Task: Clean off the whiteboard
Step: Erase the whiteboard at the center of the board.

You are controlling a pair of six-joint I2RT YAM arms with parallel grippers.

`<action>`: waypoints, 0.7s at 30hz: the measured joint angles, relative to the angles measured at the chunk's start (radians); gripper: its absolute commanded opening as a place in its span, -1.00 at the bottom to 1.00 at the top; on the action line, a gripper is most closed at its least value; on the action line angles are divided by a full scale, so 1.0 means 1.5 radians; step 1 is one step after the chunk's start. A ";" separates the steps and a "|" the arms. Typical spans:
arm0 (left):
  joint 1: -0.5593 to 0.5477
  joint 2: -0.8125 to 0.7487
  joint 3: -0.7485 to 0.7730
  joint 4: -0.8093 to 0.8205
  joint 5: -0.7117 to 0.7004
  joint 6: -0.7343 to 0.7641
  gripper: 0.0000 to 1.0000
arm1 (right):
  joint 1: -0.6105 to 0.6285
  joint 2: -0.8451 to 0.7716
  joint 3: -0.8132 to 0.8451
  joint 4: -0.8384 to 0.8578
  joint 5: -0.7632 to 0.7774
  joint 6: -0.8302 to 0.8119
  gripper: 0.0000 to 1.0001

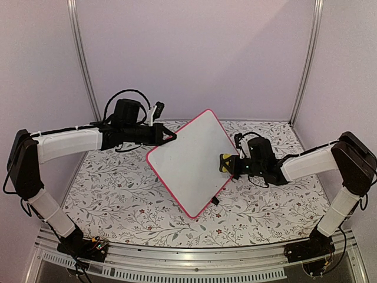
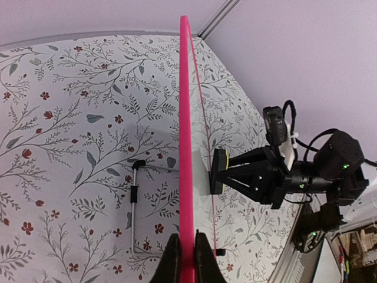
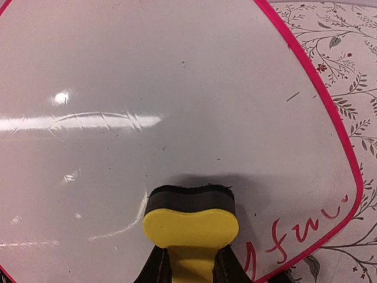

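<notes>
A: The right gripper point(image 3: 189, 268) is clamped on the yellow eraser point(image 3: 191, 227), whose dark felt face is pressed flat on the whiteboard point(image 3: 177, 88), low in the wrist view.
B: And the left gripper point(image 2: 187, 259)?
A: Pinched on the board's pink frame point(image 2: 186, 147), bottom centre of its view. I'd say it braces the board against the eraser's push.
B: Where is the board?
A: Centre of the overhead frame, tipped on a corner over the floral table point(image 1: 118, 194).
B: Clean?
A: Mostly white, faintly smeared. Red writing point(image 3: 294, 233) shows at lower right, just beside the eraser.
</notes>
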 measured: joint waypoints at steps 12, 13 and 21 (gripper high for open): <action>0.000 0.000 0.000 0.001 0.001 0.001 -1.00 | 0.072 -0.018 -0.053 -0.010 0.012 0.030 -0.81; 0.000 0.000 0.000 0.001 0.001 0.001 -1.00 | 0.076 -0.018 -0.058 -0.007 0.013 0.033 -0.81; 0.000 0.000 0.000 0.001 0.002 0.001 -1.00 | 0.129 -0.018 -0.076 0.025 0.043 0.040 -0.81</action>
